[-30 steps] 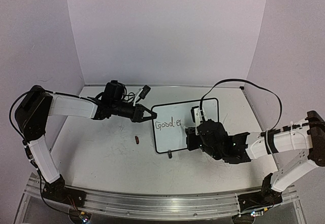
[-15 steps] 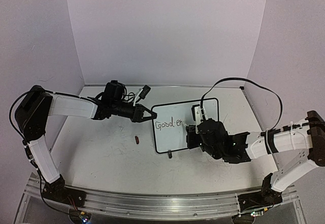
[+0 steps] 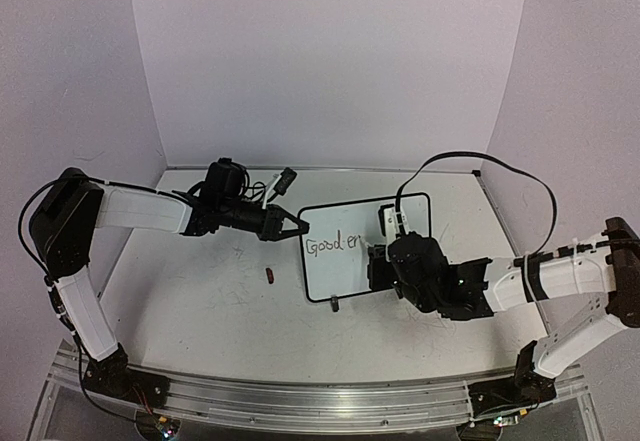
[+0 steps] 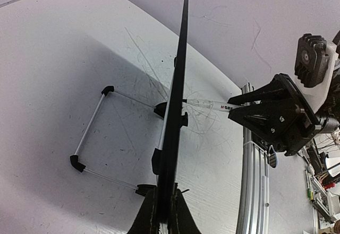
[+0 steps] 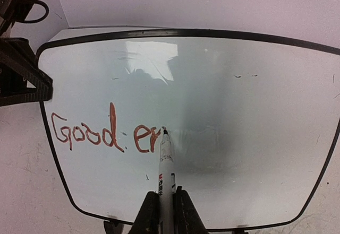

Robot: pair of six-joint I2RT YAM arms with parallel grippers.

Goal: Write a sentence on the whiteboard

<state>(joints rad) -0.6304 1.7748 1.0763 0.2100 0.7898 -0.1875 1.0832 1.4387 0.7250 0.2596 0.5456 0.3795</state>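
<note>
The whiteboard [image 3: 340,273] stands tilted on its stand in mid-table, black-rimmed. My left gripper [image 3: 298,226] is shut on its left edge; in the left wrist view the board [image 4: 178,80] runs edge-on out of that gripper [image 4: 164,205]. My right gripper [image 5: 166,196] is shut on a white marker [image 5: 166,162], whose tip touches the board [image 5: 239,138]. The sentence [image 5: 105,135] reads "Good er" in red, and the tip rests at the end of the "r". From above, the sentence [image 3: 331,245] shows left of my right gripper [image 3: 374,264].
A small red marker cap [image 3: 271,276] lies on the tabletop left of the board. The board's wire stand [image 4: 90,133] reaches out behind it. A black foot [image 3: 333,304] sits at the board's near edge. An aluminium rail [image 3: 300,396] runs along the table's front.
The marker has added a stroke after the "e", so the writing now reads "Good er". My right gripper shifted slightly with it. The left arm and the board have not moved.
</note>
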